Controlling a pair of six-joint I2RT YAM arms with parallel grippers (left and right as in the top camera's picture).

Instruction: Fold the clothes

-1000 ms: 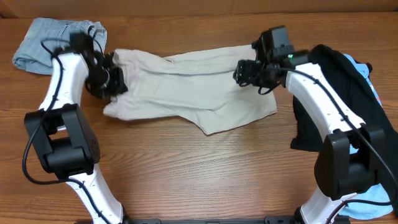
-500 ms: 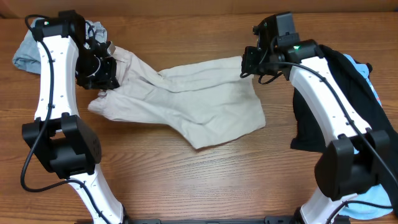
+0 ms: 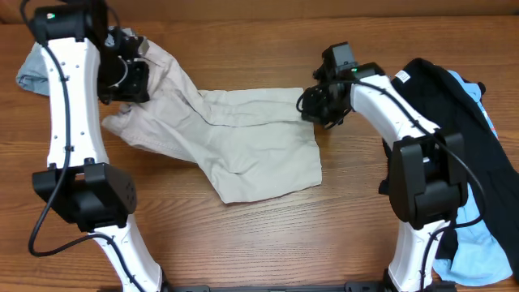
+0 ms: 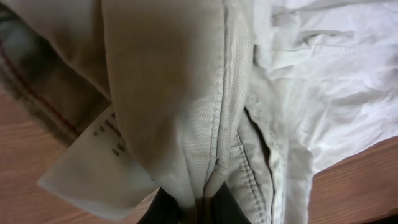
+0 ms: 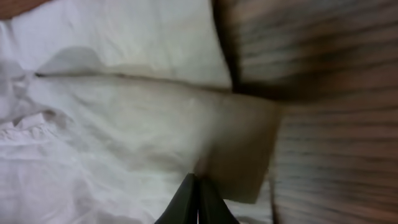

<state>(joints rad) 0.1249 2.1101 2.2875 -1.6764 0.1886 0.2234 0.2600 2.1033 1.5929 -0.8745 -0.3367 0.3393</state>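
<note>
The beige shorts [image 3: 251, 146] lie spread across the middle of the table, their left end lifted. My left gripper [image 3: 128, 81] holds that end up at the far left. In the left wrist view its fingers [image 4: 166, 211] are shut on a thick fold of the shorts [image 4: 174, 93], beside a white label [image 4: 93, 168]. My right gripper [image 3: 312, 104] sits at the shorts' upper right corner. In the right wrist view the gripper [image 5: 197, 182] has its black tips pressed together over the blurred pale cloth [image 5: 112, 124], with no cloth seen between them.
Faded denim shorts [image 3: 32, 69] lie bunched at the far left behind the left arm. A black garment [image 3: 450, 105] drapes over a sky-blue one [image 3: 474, 251] along the right edge. Bare wooden table [image 3: 268, 235] runs across the front.
The left gripper rose and drew the shorts' end to the far left, dragging the shorts leftward. The right gripper shut and moved left and nearer.
</note>
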